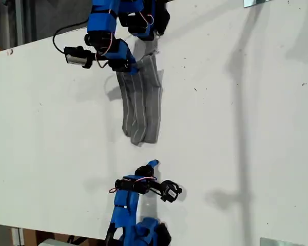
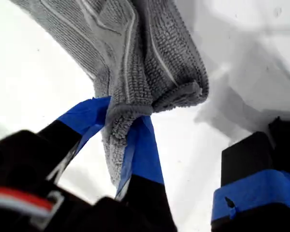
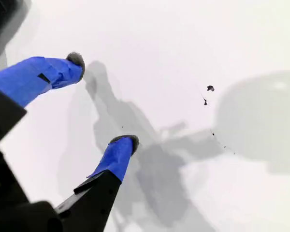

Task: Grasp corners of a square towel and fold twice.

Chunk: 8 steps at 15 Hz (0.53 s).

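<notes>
Grey cloth with thin white stripes, the towel (image 1: 141,105) lies bunched into a long narrow band on the white table (image 1: 236,128), running from the upper centre of the exterior view down toward the middle of the frame. Its upper end is lifted off the surface; its lower end rests flat, ending in a rounded fold.

In the first wrist view the towel (image 2: 135,63) hangs in thick folds, and my first gripper (image 2: 120,126) has its two blue-taped fingers (image 2: 145,150) pinched tight on a gathered hem, the cloth squeezed between them. Whether that is a true corner I cannot tell, since the fabric is crumpled there. A hemmed tip (image 2: 191,92) droops just beside the pinch. In the exterior view this is the arm at the upper left-centre of the frame, its gripper (image 1: 129,66) at the towel's raised end.

My second gripper (image 3: 104,101) holds nothing: its blue fingertips (image 3: 118,154) stand well apart, with only bare white table (image 3: 183,48) and shadows beneath, plus a few dark specks (image 3: 210,88). In the exterior view it (image 1: 153,165) sits at the lower centre of the frame, near the towel's lower end but not touching it.
</notes>
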Each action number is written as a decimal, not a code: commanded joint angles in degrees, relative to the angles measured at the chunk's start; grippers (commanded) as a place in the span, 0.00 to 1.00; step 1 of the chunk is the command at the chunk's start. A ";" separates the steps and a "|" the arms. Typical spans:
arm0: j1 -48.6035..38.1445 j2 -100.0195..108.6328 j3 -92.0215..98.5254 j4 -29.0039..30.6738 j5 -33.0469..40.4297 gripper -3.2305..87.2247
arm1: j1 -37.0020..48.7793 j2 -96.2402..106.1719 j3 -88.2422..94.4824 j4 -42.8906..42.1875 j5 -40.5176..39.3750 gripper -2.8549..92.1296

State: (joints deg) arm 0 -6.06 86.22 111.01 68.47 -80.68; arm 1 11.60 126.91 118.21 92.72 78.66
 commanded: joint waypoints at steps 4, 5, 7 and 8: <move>-4.22 -4.04 -2.02 -1.49 2.55 0.35 | 1.93 -21.18 -26.02 -6.06 -16.00 0.03; -4.57 -4.04 -1.93 -1.58 2.37 0.35 | 1.76 -26.98 -32.87 -6.24 -18.98 0.03; -5.10 -4.57 -1.93 -1.58 1.67 0.35 | 2.55 -37.18 -45.00 -5.89 -22.41 0.03; -5.27 -4.83 -2.02 -1.67 1.67 0.35 | 2.81 -41.22 -50.19 -6.15 -24.35 0.03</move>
State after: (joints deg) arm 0 -10.02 81.47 110.39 67.32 -78.49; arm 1 13.80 88.42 77.34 87.19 56.60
